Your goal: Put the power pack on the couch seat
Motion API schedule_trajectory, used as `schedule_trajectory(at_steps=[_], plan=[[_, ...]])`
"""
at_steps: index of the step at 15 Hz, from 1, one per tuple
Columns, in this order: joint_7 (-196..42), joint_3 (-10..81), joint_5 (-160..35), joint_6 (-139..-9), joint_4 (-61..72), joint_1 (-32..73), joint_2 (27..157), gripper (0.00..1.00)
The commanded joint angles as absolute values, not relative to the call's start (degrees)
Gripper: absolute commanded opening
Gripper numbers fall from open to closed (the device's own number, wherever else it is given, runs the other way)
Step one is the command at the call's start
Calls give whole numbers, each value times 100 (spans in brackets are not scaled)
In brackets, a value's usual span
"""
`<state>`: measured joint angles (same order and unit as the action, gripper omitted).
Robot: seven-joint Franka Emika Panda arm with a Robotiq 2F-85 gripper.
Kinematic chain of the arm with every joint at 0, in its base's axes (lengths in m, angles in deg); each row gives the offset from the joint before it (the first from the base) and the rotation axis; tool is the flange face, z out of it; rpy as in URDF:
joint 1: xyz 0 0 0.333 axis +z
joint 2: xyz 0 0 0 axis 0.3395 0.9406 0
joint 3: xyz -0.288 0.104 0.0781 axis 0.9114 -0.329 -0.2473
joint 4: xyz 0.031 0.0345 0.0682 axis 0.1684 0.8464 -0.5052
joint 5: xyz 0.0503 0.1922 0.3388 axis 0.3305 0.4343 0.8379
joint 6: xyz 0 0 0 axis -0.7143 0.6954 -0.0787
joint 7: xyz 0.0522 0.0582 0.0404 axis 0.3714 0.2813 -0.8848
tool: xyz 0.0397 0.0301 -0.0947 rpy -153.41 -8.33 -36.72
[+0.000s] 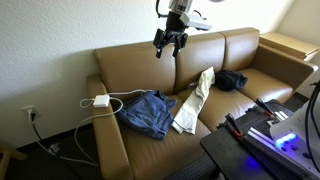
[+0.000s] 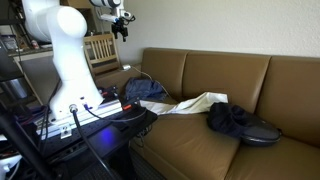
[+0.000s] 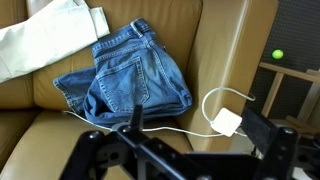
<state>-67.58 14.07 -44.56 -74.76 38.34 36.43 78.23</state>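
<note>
The power pack (image 1: 101, 100) is a small white brick lying on the couch's padded arm, with its thin white cord looping beside it. In the wrist view the power pack (image 3: 228, 122) lies on the tan arm, next to the seat edge. The couch seat (image 1: 255, 88) is tan-brown leather and also shows in the other exterior view (image 2: 200, 142) and the wrist view (image 3: 45, 140). My gripper (image 1: 170, 42) is open and empty, high above the couch back, well clear of the pack. It also shows in the other exterior view (image 2: 122, 25), and its fingers frame the bottom of the wrist view (image 3: 195, 140).
Blue jeans (image 1: 148, 112) (image 3: 130, 80), a beige garment (image 1: 195, 100) (image 3: 50, 35) and a black garment (image 1: 230, 80) lie on the seat. A wall outlet (image 1: 30, 113) takes the cord. A black table (image 1: 265, 135) stands in front, and a wooden side table (image 1: 290, 45) stands past the far arm.
</note>
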Motion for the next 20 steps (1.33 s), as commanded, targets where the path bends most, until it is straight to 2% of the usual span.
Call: schedule_trajectory(at_steps=[1, 5, 10, 12, 13, 18, 20], plan=[[-6776, 1329, -4382, -7709, 3794, 3769, 8165, 100], [-6829, 849, -3485, -8907, 3499, 4210, 9061, 100], [-6277, 772, -3833, -10208, 2555, 4895, 10351, 100], [-6131, 825, -3920, -10273, 2178, 5031, 10647, 100], [-6214, 734, -3851, -10206, 2627, 4919, 10298, 100], [-6208, 805, -3948, -9895, 2206, 4965, 10663, 100], [-5890, 1170, -4242, -9845, 2129, 5281, 10966, 100]])
